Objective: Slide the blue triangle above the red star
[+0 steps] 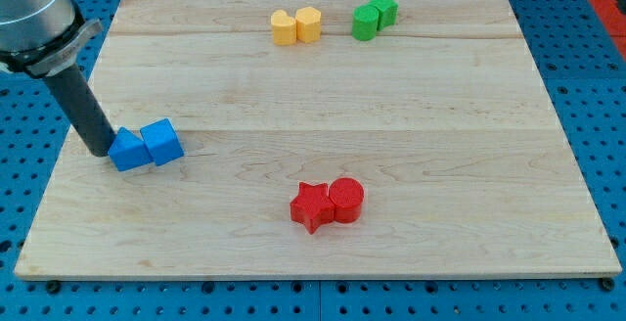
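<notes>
The blue triangle (128,151) lies at the board's left, touching a blue cube (162,142) on its right. My tip (101,151) stands right against the triangle's left side. The red star (311,206) lies low in the middle of the board, touching a red cylinder (346,200) on its right. The star is far to the right of and below the triangle.
Two yellow blocks (295,25) sit together near the view's top centre. Two green blocks (375,16) sit together to their right. The wooden board (411,115) rests on a blue pegboard surface; its left edge is close to my tip.
</notes>
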